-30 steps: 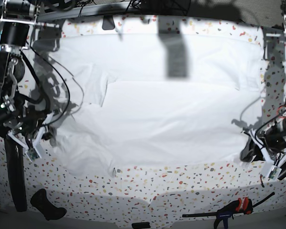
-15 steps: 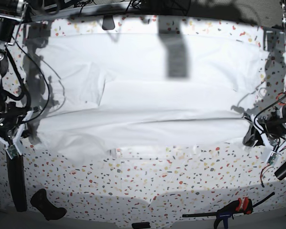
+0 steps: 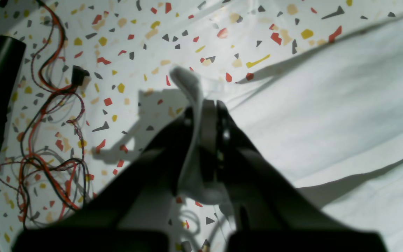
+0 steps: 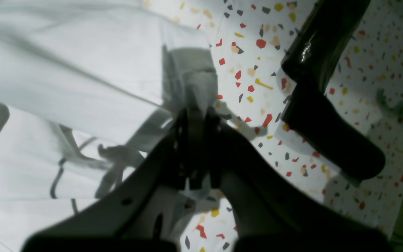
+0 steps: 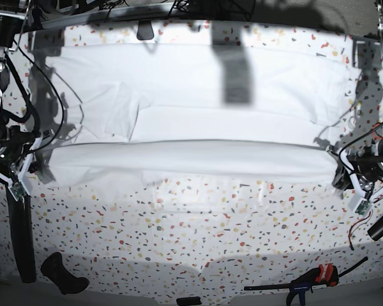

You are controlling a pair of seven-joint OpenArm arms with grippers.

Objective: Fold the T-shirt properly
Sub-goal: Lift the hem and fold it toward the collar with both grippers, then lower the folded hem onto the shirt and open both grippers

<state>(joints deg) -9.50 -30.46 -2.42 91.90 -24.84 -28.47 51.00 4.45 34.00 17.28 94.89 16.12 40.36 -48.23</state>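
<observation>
- Large plain white T-shirt [image 5: 198, 115] of soft matt cloth, smooth across the upper middle of the base view, with shallow creases and a raised fold running left to right.
- White speckled terrazzo-patterned tabletop [image 5: 198, 229]: hard, smooth, faintly satin, flecked with red, yellow and dark grey chips.
- Black left gripper [image 3: 205, 105] in matt plastic, pinching a bunched white cloth edge.
- Black right gripper [image 4: 196, 112], same dull plastic look, cloth between its fingers.
- Thin red and black braided cables [image 3: 47, 140], left of the left wrist view, slightly glossy.
- Black rounded handle [image 4: 327, 115], right of the right wrist view, glossy with a highlight.
</observation>
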